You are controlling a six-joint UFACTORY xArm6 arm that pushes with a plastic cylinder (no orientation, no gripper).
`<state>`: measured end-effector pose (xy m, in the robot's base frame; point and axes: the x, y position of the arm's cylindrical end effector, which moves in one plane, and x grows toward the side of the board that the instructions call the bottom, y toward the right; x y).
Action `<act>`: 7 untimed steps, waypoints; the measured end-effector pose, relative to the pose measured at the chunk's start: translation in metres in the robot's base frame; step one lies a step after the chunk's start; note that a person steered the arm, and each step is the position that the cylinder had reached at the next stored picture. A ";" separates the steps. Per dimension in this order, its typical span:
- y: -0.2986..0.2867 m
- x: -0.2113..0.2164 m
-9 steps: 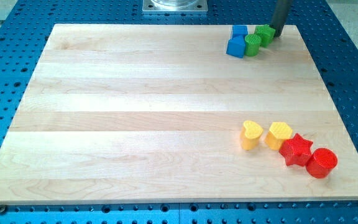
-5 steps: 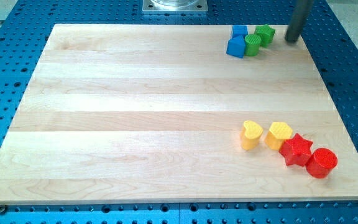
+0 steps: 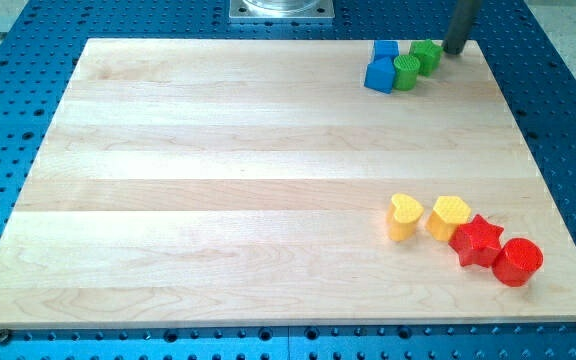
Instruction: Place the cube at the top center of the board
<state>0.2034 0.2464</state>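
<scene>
The wooden surface (image 3: 218, 170) lay on a blue perforated bench (image 3: 568, 120), with a grey metal base plate (image 3: 281, 10) at the view's top centre. The left half and middle of the surface carried no blocks.

Top-right cluster, read left to right: a blue block (image 3: 379, 75) at the front, the blue cube (image 3: 386, 50) touching it from behind, a green cylinder (image 3: 406, 72) against the blue block's right side, and a green block (image 3: 427, 55) (shape not clear) touching the cylinder at its upper right. The cube therefore sat right of the top centre, near the surface's top edge.

My tip (image 3: 454, 50) stood just beside the green block, on its right, at the top edge of the surface; contact could not be made out. No pincer exists on this rod, so there was no hold to record.

Lower-right row, left to right: yellow heart (image 3: 403, 217), yellow block (image 3: 448, 218) just beside it, red star (image 3: 477, 240) touching that, red cylinder (image 3: 517, 262) touching the star.
</scene>
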 end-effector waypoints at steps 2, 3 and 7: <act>-0.060 0.030; -0.062 0.038; -0.193 0.033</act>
